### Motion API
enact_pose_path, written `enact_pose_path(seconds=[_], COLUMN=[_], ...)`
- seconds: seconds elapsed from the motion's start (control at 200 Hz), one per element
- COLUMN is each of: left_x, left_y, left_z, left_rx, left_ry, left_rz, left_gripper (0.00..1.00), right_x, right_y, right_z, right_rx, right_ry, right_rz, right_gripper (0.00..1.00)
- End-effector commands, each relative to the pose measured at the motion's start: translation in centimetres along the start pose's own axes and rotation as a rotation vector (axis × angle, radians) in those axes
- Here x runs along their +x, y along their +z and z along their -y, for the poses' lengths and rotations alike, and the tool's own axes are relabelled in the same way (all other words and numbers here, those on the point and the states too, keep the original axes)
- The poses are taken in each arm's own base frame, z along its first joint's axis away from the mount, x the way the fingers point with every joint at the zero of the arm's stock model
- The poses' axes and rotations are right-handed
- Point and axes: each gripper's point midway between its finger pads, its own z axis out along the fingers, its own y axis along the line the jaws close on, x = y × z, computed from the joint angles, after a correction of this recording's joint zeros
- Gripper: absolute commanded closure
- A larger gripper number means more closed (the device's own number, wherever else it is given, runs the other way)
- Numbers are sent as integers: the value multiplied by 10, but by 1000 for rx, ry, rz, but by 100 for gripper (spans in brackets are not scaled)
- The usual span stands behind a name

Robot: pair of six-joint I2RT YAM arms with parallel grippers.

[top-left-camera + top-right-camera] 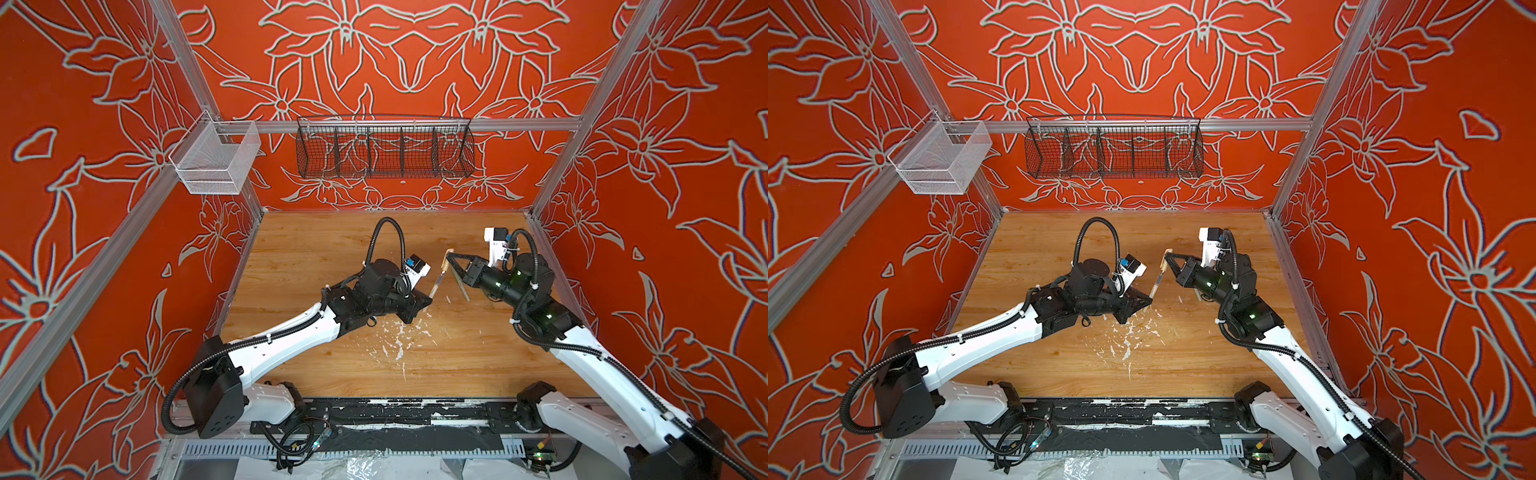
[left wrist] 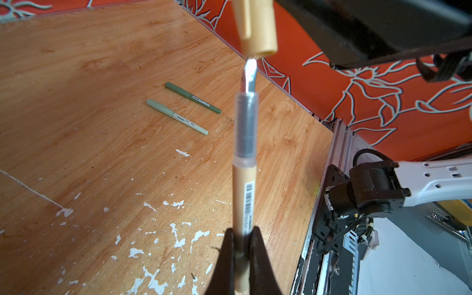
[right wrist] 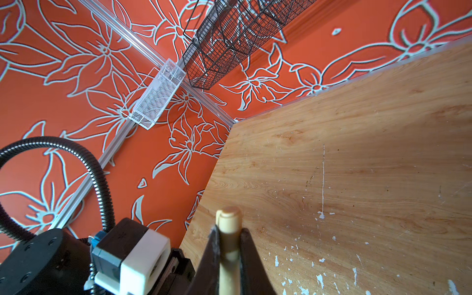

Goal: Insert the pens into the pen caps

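Note:
My left gripper [image 2: 242,235] is shut on the lower barrel of the beige pen [image 2: 244,178], which is lifted off the table. The pen's metallic tip [image 2: 249,74] sits right at the open mouth of the beige pen cap [image 2: 258,28]. My right gripper [image 3: 228,232] is shut on that cap [image 3: 228,219]. In both top views the pen [image 1: 437,282] [image 1: 1156,284] and the cap [image 1: 448,254] [image 1: 1167,255] line up between the left gripper [image 1: 428,301] and the right gripper [image 1: 451,259]. A dark green pen [image 2: 192,97] and a pale green pen [image 2: 176,116] lie capped on the table.
White paint flecks [image 1: 399,336] mark the wooden table [image 1: 311,249] near the front. A white mesh basket [image 1: 216,160] and a black wire basket [image 1: 384,149] hang on the walls. The right arm hides most of the green pens in both top views.

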Motion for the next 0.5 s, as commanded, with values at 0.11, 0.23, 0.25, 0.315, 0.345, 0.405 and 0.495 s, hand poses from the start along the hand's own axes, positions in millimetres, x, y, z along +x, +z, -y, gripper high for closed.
enact_pose_path(seconds=[0.11,0.23,0.25,0.315,0.345,0.405,0.495], left_x=[-6,-6,-6,-6,-6,-5,-4], left_y=[0,-1,-1,-1,-1,-1,-1], left_z=[3,3,3,3,2,2,1], left_rx=[1,0,0,-3,-2,-7,-10], left_ry=[18,19,19,19,19,18,17], left_rz=[9,12,13,15,12,12,10], left_gripper=[100,100,100,100,100,100,100], right_x=[-7,-6,-5,-3,-2,-2,-4], right_y=[-6,-5,-5,-5,-5,-7,-12], right_z=[-5,-6,-6,-6,-6,-5,-6], right_rx=[9,1,0,-4,-4,-3,10], right_ry=[-21,-15,-13,-9,-7,-7,-20], right_rz=[17,9,5,-3,-4,-5,9], right_gripper=[96,96,96,96,96,96,96])
